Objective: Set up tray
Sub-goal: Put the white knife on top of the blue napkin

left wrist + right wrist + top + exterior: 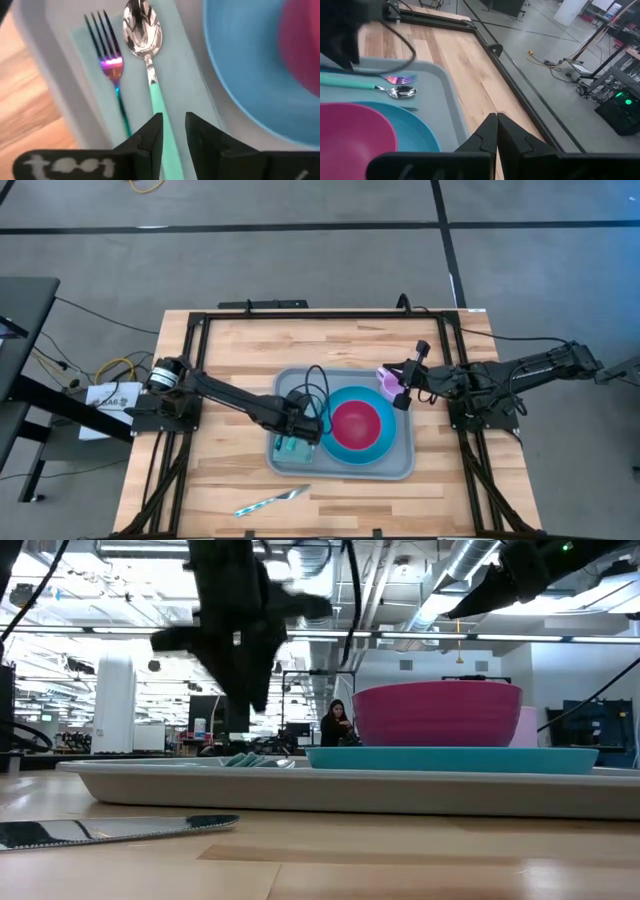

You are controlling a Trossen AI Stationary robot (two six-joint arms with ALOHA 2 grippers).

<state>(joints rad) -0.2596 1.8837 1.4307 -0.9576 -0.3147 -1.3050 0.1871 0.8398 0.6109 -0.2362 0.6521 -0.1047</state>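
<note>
Grey-blue rectangular plastic tray [405,465] with rounded corners and a raised rim lies at the middle of the pale wooden slatted table [230,350]. On the tray sits a round blue plate [392,442] carrying a deep pink bowl [356,423]. Beside the plate, still on the tray, a small teal rectangular napkin [90,40] holds an iridescent fork [107,52] and a shiny spoon with a mint-green handle [145,35], lying side by side. The left gripper [173,131] hovers just above the spoon handle with its fingers a narrow gap apart, holding nothing. The right gripper [496,131] hangs near the tray's far edge by a small pink cup [386,381], fingers pressed together and empty. A teal-handled knife [272,500] lies on the table near the tray's front rim.
</note>
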